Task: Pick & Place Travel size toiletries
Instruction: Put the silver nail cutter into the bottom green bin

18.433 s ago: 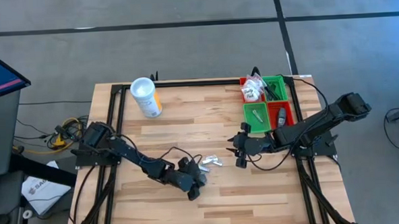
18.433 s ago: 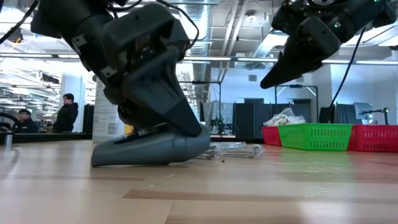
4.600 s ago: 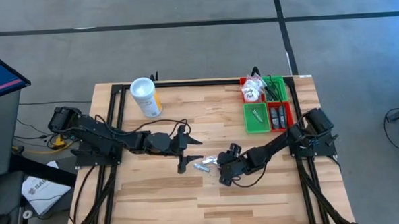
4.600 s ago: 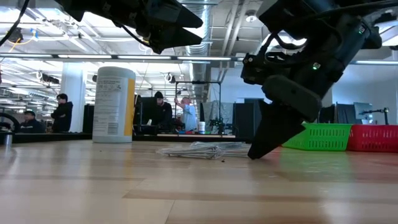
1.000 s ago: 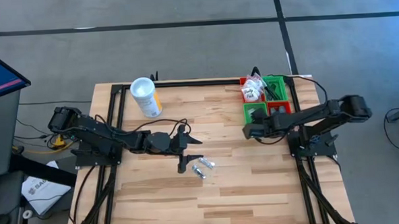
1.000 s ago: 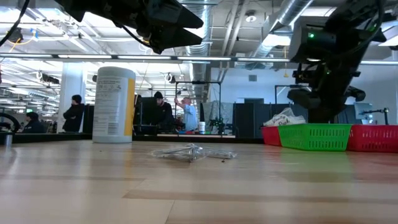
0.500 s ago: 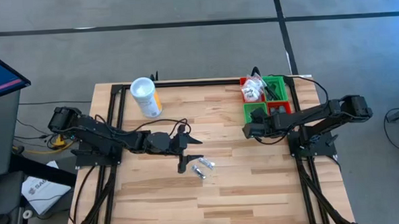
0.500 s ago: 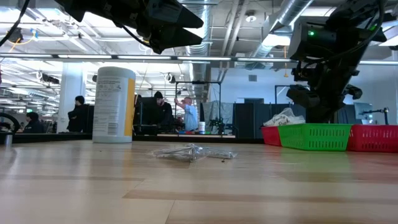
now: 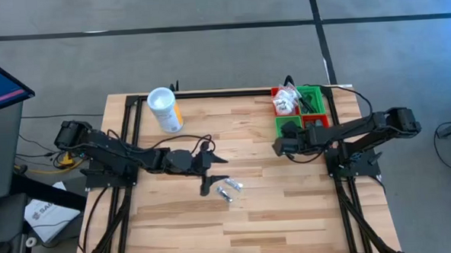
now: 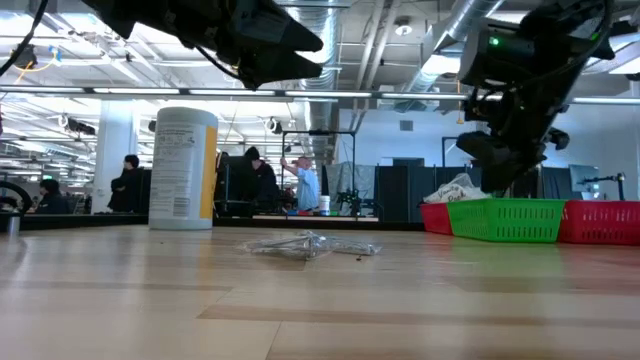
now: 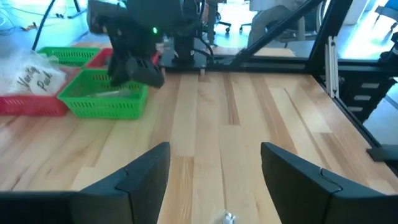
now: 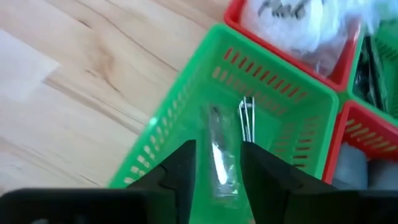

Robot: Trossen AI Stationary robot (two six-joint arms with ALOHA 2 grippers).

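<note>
Between the parted right tool point(image 12: 214, 163) fingers — seemingly loose — a clear-wrapped packet point(image 12: 219, 152) in the green bin point(image 12: 186, 112).

Both arms are dark, near-black, jointed links on black frame bases, with thin black cables looping along them. The left hand point(image 9: 206, 169) ends in two broad, wedge-shaped black fingers point(image 11: 143, 175) with smooth matte faces. The right hand point(image 9: 280, 148) has narrower black fingers point(image 12: 180, 168), and a small green light glows on its housing.
</note>
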